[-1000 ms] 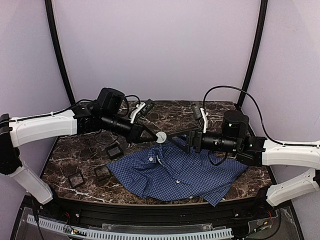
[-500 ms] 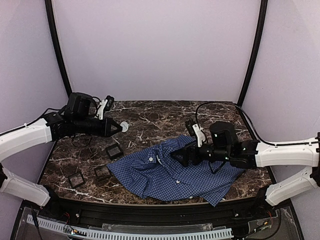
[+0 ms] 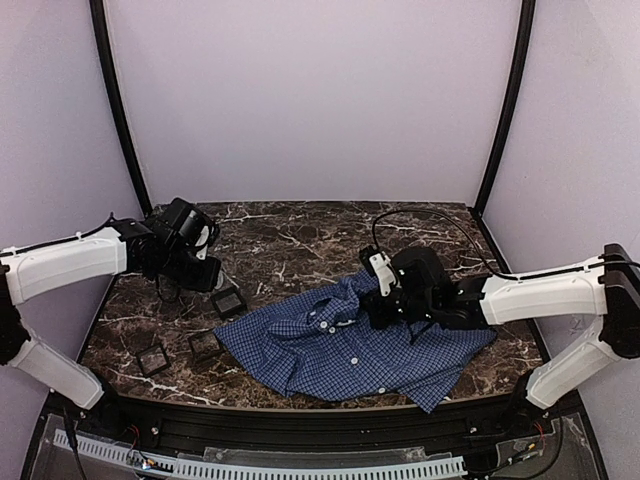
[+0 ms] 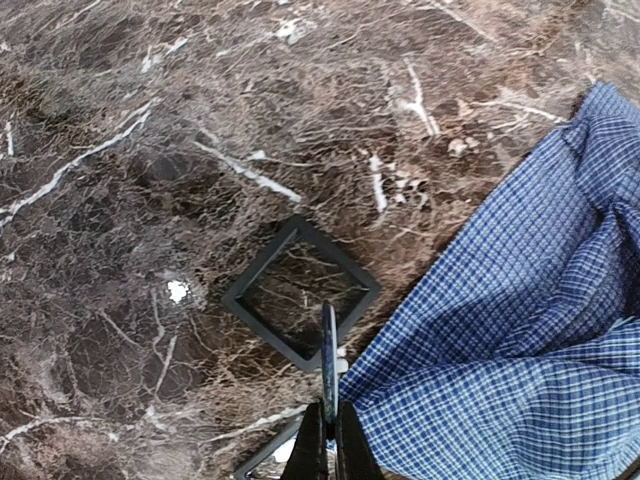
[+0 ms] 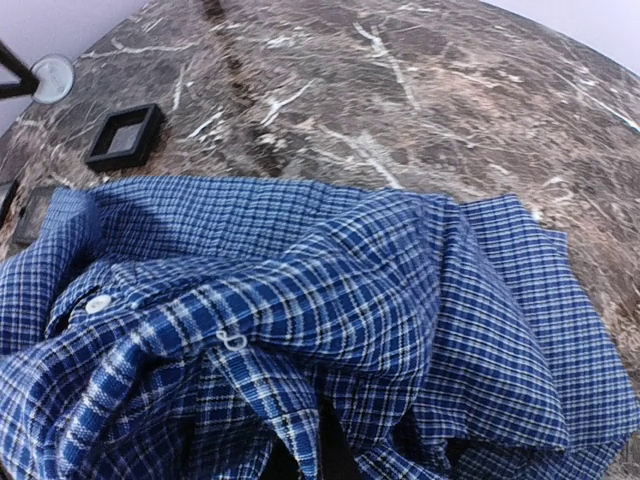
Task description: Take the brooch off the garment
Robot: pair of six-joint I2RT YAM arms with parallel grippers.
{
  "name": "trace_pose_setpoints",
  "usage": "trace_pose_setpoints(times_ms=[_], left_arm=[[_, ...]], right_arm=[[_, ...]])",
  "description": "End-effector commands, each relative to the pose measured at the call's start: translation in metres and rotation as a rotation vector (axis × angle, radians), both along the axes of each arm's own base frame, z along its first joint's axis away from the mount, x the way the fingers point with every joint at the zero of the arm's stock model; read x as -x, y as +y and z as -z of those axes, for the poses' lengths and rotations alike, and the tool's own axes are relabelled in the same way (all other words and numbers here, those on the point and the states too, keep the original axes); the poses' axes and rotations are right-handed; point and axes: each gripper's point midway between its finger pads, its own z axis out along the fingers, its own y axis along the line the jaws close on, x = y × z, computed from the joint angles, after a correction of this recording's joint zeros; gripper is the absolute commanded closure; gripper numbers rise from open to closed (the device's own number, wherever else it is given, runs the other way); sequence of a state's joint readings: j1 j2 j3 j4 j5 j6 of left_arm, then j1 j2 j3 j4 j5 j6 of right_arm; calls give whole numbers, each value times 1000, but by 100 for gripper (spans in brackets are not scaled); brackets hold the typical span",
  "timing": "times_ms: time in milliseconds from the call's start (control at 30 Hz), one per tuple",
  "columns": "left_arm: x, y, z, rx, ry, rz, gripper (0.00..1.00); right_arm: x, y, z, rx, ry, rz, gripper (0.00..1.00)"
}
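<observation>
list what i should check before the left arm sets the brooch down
1. brooch off garment: ok, not attached to the cloth.
2. left gripper shut on brooch: ok, disc pinched edge-on.
3. brooch over square black tray: ok, above one edge.
4. tray free of other items: ok, only marble shows inside.
5. right gripper free of garment: cannot tell, shut with cloth bunched over it.

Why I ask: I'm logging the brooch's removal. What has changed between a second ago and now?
The left fingers, gripping the brooch, carried it left, away from above the shirt, and lowered it over a black square tray. The right fingers drew back from the brooch, came down onto the shirt and shut. The shirt lies where it did, a little more rumpled near the collar.
</observation>
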State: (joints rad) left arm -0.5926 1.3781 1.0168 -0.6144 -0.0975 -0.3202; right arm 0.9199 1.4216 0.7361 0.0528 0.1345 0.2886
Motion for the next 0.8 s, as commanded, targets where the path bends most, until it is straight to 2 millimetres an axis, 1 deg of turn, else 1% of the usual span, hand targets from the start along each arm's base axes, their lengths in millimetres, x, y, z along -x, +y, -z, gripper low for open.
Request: trace_pose_setpoints(times_ms=[0, 133, 200, 367, 500, 767], left_arm=[[-8, 23, 7, -163, 8, -38, 99], [-15, 20, 18, -199, 35, -23, 99], [-16, 18, 26, -210, 54, -13, 99], [-17, 16, 44, -240, 100, 6, 99], [-21, 20, 52, -292, 107, 4, 99], [-28, 17, 62, -318, 115, 20, 99]], right_arm=[[-22, -46, -7, -4, -7, 195, 100], [-21, -75, -7, 1, 6, 273, 100], [-21, -84, -8, -8, 12, 299, 100], [-17, -85, -19, -60, 6, 292, 100], [-15, -82, -24, -88, 4, 276, 100], [-9, -84, -23, -100, 19, 274, 100]])
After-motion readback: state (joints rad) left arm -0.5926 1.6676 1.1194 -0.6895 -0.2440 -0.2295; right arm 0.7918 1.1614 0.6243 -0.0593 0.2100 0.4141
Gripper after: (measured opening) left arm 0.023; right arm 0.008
